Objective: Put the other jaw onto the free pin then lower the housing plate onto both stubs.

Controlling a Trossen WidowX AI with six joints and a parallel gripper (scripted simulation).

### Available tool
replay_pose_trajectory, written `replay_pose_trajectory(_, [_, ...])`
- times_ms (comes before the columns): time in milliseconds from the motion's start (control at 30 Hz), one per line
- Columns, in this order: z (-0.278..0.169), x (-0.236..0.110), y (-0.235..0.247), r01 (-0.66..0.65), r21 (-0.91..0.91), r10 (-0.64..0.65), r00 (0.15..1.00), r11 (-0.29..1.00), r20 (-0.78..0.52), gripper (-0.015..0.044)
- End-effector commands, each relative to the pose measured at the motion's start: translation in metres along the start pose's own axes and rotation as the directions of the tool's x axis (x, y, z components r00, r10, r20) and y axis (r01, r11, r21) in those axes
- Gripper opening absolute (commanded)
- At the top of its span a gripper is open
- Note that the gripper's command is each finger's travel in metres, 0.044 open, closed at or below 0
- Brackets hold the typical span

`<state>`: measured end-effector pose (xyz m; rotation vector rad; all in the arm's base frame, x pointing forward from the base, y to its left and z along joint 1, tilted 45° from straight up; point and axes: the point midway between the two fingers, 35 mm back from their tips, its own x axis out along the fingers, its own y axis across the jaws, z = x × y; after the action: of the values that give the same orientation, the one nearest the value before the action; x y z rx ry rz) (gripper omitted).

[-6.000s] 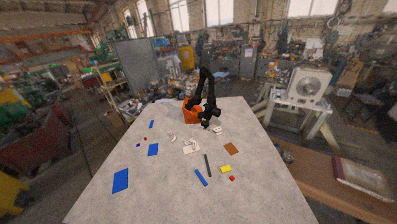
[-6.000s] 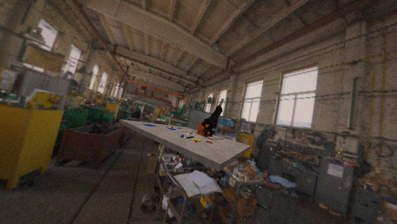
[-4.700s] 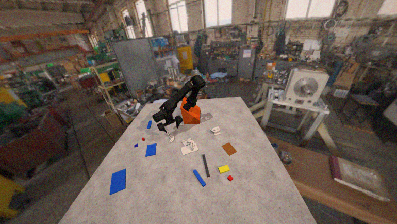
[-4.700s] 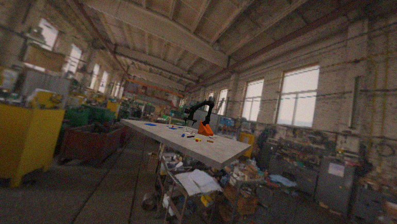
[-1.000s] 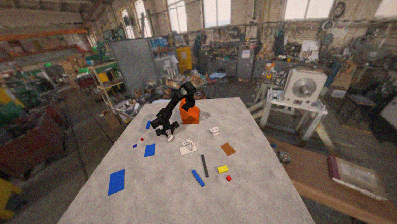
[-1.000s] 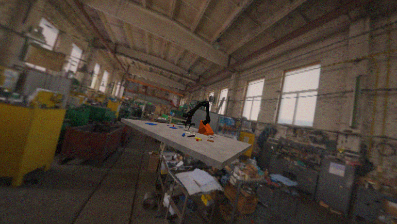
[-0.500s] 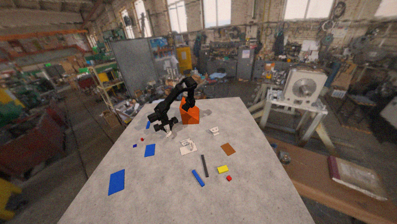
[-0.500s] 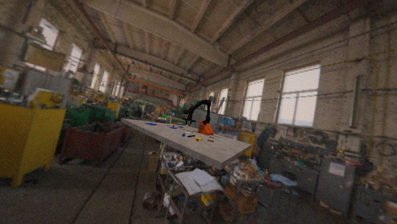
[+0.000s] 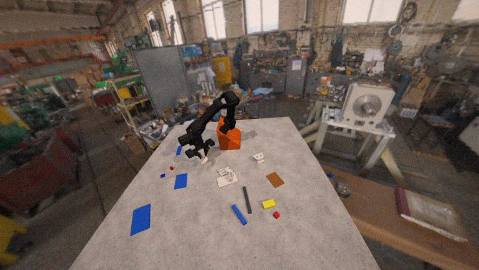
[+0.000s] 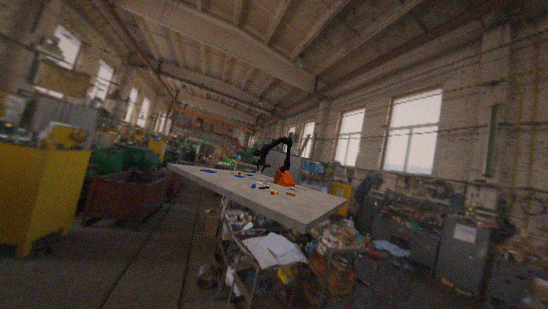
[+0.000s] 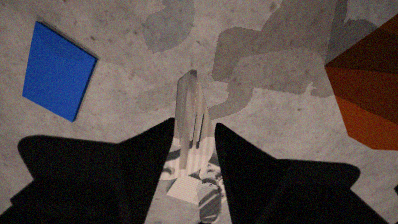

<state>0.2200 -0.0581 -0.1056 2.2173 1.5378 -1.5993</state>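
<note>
My gripper (image 9: 202, 156) (image 11: 195, 125) is shut on the loose white jaw (image 9: 204, 160) (image 11: 192, 102), which has long slots and a ribbed side. It holds the jaw above the table, left of the white base plate (image 9: 223, 183). The other white jaw (image 9: 231, 175) is on that base plate; its pin and the free pin are too small to make out. In the wrist view, white parts lie beyond the held jaw at the bottom, partly hidden by it and the fingers. The white housing plate (image 9: 259, 156), with two holes, stands apart to the right of the base plate.
The orange arm mount (image 9: 229, 140) (image 11: 367, 112) stands behind. A blue mat (image 9: 180, 181), a larger blue mat (image 9: 140, 219) and small cubes lie left. A brown mat (image 9: 275, 179), dark bar (image 9: 246, 200), blue bar (image 9: 239, 214), yellow block (image 9: 268, 203) and red cube (image 9: 275, 214) lie right and front.
</note>
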Motion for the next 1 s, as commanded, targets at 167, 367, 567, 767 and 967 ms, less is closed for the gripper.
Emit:
replay_pose_trajectory(167, [-0.011,-0.001,-0.006,0.0,-0.266,0.0,1.0,0.964,0.001,0.0134])
replay_pose_trajectory(367, [-0.017,-0.002,-0.01,-0.001,-0.438,0.002,1.0,0.899,0.002,0.0134])
replay_pose_trajectory(567, [-0.024,-0.002,-0.014,-0.001,-0.595,0.003,1.0,0.803,0.003,0.0134])
replay_pose_trajectory(767, [-0.031,-0.002,-0.018,0.0,-0.733,0.003,1.0,0.681,0.003,0.0134])
replay_pose_trajectory(967, [-0.037,-0.003,-0.022,0.001,-0.845,0.004,1.0,0.534,0.003,0.0134])
